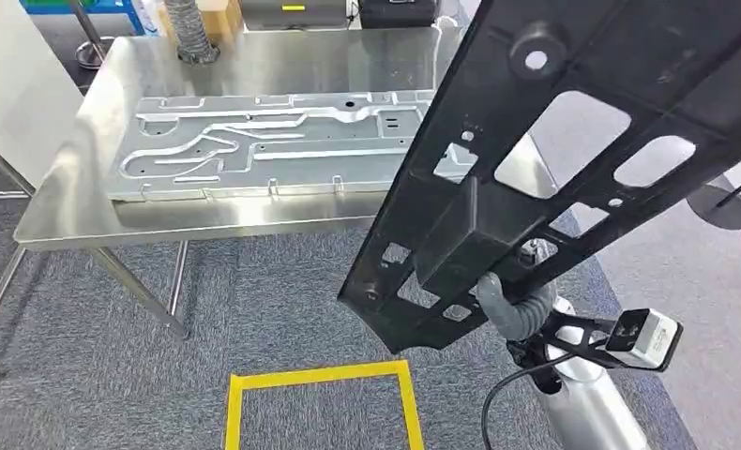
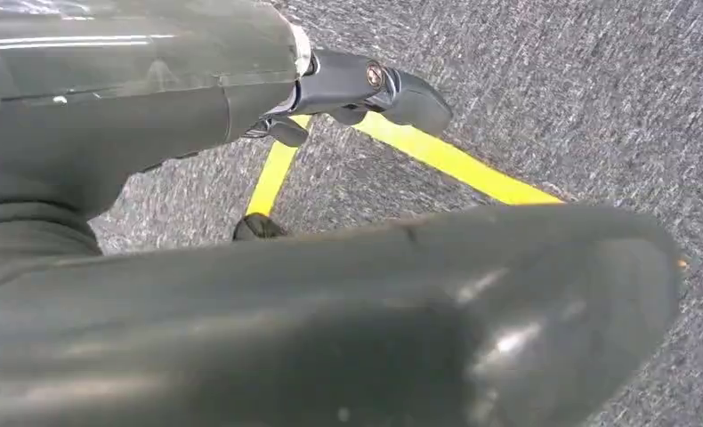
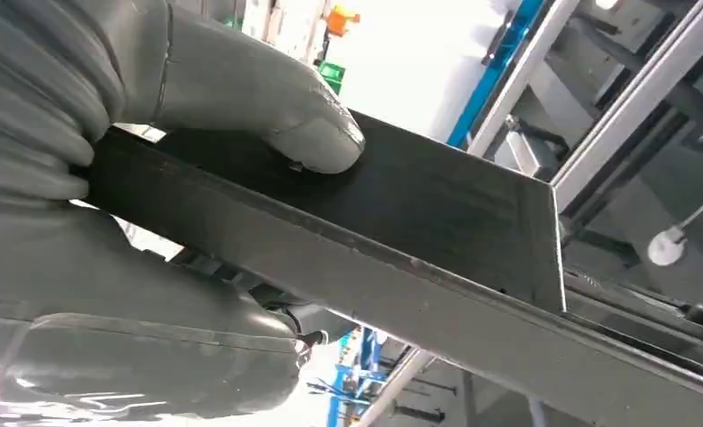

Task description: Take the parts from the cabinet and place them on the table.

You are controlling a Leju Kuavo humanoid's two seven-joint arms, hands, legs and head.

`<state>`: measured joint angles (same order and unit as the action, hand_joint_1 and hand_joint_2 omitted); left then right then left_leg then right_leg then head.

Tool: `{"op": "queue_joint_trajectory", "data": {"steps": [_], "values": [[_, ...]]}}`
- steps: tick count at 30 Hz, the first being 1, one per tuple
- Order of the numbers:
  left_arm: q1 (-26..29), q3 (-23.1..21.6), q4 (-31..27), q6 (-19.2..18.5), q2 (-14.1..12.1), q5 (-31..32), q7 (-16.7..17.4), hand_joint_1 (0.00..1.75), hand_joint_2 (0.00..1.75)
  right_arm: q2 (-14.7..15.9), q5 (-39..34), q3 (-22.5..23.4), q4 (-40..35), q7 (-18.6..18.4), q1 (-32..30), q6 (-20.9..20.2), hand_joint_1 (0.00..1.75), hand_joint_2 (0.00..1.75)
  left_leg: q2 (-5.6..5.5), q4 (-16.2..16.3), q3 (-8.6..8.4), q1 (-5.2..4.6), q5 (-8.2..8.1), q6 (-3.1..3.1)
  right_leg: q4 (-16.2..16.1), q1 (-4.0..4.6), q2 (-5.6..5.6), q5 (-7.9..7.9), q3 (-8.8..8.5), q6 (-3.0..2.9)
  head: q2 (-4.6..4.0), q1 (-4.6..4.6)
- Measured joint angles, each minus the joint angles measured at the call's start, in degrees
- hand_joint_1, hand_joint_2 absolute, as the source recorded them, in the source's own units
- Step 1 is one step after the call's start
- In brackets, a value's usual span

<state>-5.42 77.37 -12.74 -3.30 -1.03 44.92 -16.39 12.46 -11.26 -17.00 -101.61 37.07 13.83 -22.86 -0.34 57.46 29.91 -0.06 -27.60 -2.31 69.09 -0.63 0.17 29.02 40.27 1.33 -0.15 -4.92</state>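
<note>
Gripping a long black part (image 1: 573,150), the right hand (image 1: 512,305) has its thumb (image 3: 286,116) pressed flat on one face and its fingers wrapped under the opposite side. The part is a flat, matte black frame with large cut-out windows and small round holes, held tilted in the air just beside the steel table (image 1: 245,220), above the carpet. On the table lies a stamped metal panel (image 1: 273,145). The left hand (image 2: 348,84) hangs over the carpet; its fingers are spread open.
</note>
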Motion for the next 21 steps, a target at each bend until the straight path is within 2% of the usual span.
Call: {"op": "queue_joint_trajectory", "data": {"steps": [2, 3, 4, 5, 6, 7, 8, 9, 10, 11, 12, 13, 14, 15, 17, 18, 19, 20, 21], "values": [[0.0, 0.0, 0.0, 0.0, 0.0, 0.0, -0.1, 0.00, 0.00, 0.0, 0.0, 0.0, 0.2, 0.0, 0.0, 0.0, 1.75, 1.75, 0.01, -0.1, -0.97, 0.01, -1.04, 0.37, -10.0, 0.13, -0.53, -7.03, -3.45, -0.73, 0.00, 0.00], [-0.1, 0.0, 0.0, 0.0, 0.1, -0.1, -0.1, 0.00, 0.00, 0.0, -0.1, 0.0, 0.3, 0.0, 0.1, 0.0, 1.75, 1.75, 0.04, 0.1, -1.53, -0.15, -1.38, 0.72, -10.6, 0.76, -0.86, -5.41, -3.31, -0.85, 0.00, 0.00], [-0.2, 0.0, 0.0, 0.0, 0.1, -0.2, -0.1, 0.00, 0.00, -0.1, -0.1, 0.0, 0.4, 0.0, 0.2, -0.1, 1.75, 1.75, 0.03, -0.2, -1.12, 0.03, -1.59, 1.09, -10.8, 0.89, -0.80, -4.43, -3.36, -1.15, 0.00, 0.00], [-0.1, 0.0, 0.0, 0.1, 0.1, -0.4, -0.2, 0.00, 0.00, 0.0, -0.1, 0.0, 0.4, 0.0, 0.2, 0.0, 1.75, 1.75, 0.14, -0.3, -1.17, 0.09, -1.84, 1.44, -11.2, 1.07, -0.76, -5.75, -3.53, -1.51, 0.00, 0.02], [-0.1, 0.0, 0.0, 0.1, 0.2, -0.4, -0.2, 0.00, 0.00, 0.0, -0.2, 0.1, 0.4, 0.0, 0.3, -0.2, 1.75, 1.75, 0.24, 0.5, -1.90, 0.05, -1.43, 1.90, -11.4, 0.96, -0.66, -5.51, -3.74, -1.91, 0.00, 0.00], [-0.1, 0.0, 0.0, 0.1, 0.2, -0.5, -0.2, 0.00, 0.00, 0.0, -0.2, 0.1, 0.4, 0.0, 0.4, -0.2, 1.75, 1.75, 0.26, 0.7, -2.06, 0.09, -1.81, 2.23, -11.5, 0.80, -0.49, -5.49, -4.72, -2.25, 0.00, -0.02], [-0.2, 0.0, 0.0, 0.1, 0.3, -0.5, -0.3, 0.00, 0.00, 0.0, -0.2, 0.1, 0.4, 0.0, 0.6, -0.3, 1.75, 1.75, 0.17, 2.7, -1.42, 0.29, -2.04, 2.36, -11.9, 0.72, -0.60, -5.21, -5.49, -2.53, 0.00, 0.02], [-0.3, 0.0, 0.0, 0.0, 0.3, -0.5, -0.3, 0.00, 0.00, 0.2, -0.2, 0.1, 0.4, 0.0, 0.9, -0.3, 1.75, 1.75, 0.17, 5.8, 0.25, 0.29, -2.55, 2.41, -11.9, 0.71, -0.62, -4.88, -5.92, -2.92, 0.00, -0.02], [-0.4, 0.0, 0.0, 0.0, 0.4, -0.5, -0.3, 0.00, 0.00, 0.2, -0.2, 0.1, 0.4, 0.0, 1.0, -0.3, 1.75, 1.75, 0.17, 9.7, 2.68, 0.37, -3.80, 2.41, -11.9, 0.75, -0.63, -4.59, -6.20, -3.10, 0.00, 0.00], [-0.4, 0.0, 0.0, 0.0, 0.4, -0.5, -0.3, 0.00, 0.00, 0.2, -0.2, 0.1, 0.4, 0.0, 0.9, -0.3, 1.75, 1.75, 0.17, 14.6, 5.95, 0.38, -6.28, 2.56, -11.9, 0.82, -0.61, -4.11, -6.57, -3.26, 0.00, 0.00], [-0.3, 0.0, 0.0, 0.0, 0.4, -0.5, -0.3, 0.00, 0.00, 0.2, -0.2, 0.1, 0.4, 0.0, 0.9, -0.3, 1.75, 1.75, 0.18, 17.8, 8.38, 0.38, -8.17, 2.81, -11.9, 0.85, -0.53, -3.68, -7.00, -3.27, 0.00, 0.00], [-0.1, 0.0, 0.0, 0.0, 0.4, -0.5, -0.3, 0.00, 0.00, 0.2, -0.1, 0.1, 0.4, 0.0, 0.8, -0.3, 1.75, 1.75, 0.18, 18.6, 9.71, 0.40, -8.56, 2.88, -11.9, 0.83, -0.35, -3.28, -7.53, -3.23, 0.00, 0.00], [0.0, 0.0, 0.0, 0.0, 0.4, -0.5, -0.3, 0.00, 0.00, 0.2, -0.1, 0.1, 0.4, 0.0, 0.7, -0.2, 1.75, 1.75, 0.18, 17.1, 9.86, 0.45, -7.48, 3.01, -11.9, 0.80, -0.16, -2.82, -8.18, -3.14, 0.00, 0.00], [0.0, 0.0, 0.0, 0.0, 0.4, -0.5, -0.3, 0.00, 0.00, 0.2, -0.1, 0.1, 0.4, 0.0, 0.7, -0.2, 1.75, 1.75, 0.18, 13.5, 9.05, 0.53, -4.96, 3.05, -11.8, 0.75, -0.08, -2.27, -8.95, -3.00, 0.00, 0.00], [0.0, 0.0, 0.0, 0.0, 0.4, -0.5, -0.3, 0.00, 0.00, 0.2, 0.0, 0.1, 0.4, 0.0, 0.7, -0.2, 1.75, 1.75, 0.17, 3.7, 6.05, 0.68, 2.32, 3.25, -11.7, 0.63, -0.06, -1.04, -10.53, -2.60, 0.00, 0.00], [0.1, 0.0, 0.0, 0.0, 0.4, -0.5, -0.3, 0.00, 0.00, 0.2, 0.0, 0.1, 0.5, 0.0, 0.8, -0.3, 1.75, 1.75, 0.14, 1.7, 5.88, 0.53, 4.07, 2.98, -11.4, 0.72, -0.04, -0.54, -11.10, -2.24, 0.00, 0.02], [0.0, 0.0, 0.0, -0.1, 0.5, -0.5, -0.3, 0.00, 0.00, 0.2, 0.1, 0.0, 0.5, 0.0, 0.8, -0.3, 1.75, 1.75, 0.20, 1.5, 5.72, 0.24, 2.39, 2.43, -11.5, 0.78, 0.22, -0.24, -10.80, -1.87, 0.00, 0.00], [0.0, 0.0, 0.0, -0.1, 0.5, -0.5, -0.5, 0.00, 0.00, 0.2, 0.2, 0.0, 0.5, -0.1, 0.8, -0.3, 1.75, 1.75, 0.13, 1.5, 5.59, 0.11, 3.36, 2.06, -11.7, 0.75, 0.19, 0.08, -10.79, -1.45, 0.00, 0.00], [0.1, 0.0, 0.0, -0.1, 0.5, -0.5, -0.5, 0.00, 0.00, 0.2, 0.2, 0.0, 0.5, -0.1, 0.7, -0.3, 1.75, 1.75, 0.11, 1.2, 5.72, 0.23, 3.18, 1.55, -10.8, 0.78, 0.21, -0.20, -10.99, -1.13, 0.00, 0.00]]}}
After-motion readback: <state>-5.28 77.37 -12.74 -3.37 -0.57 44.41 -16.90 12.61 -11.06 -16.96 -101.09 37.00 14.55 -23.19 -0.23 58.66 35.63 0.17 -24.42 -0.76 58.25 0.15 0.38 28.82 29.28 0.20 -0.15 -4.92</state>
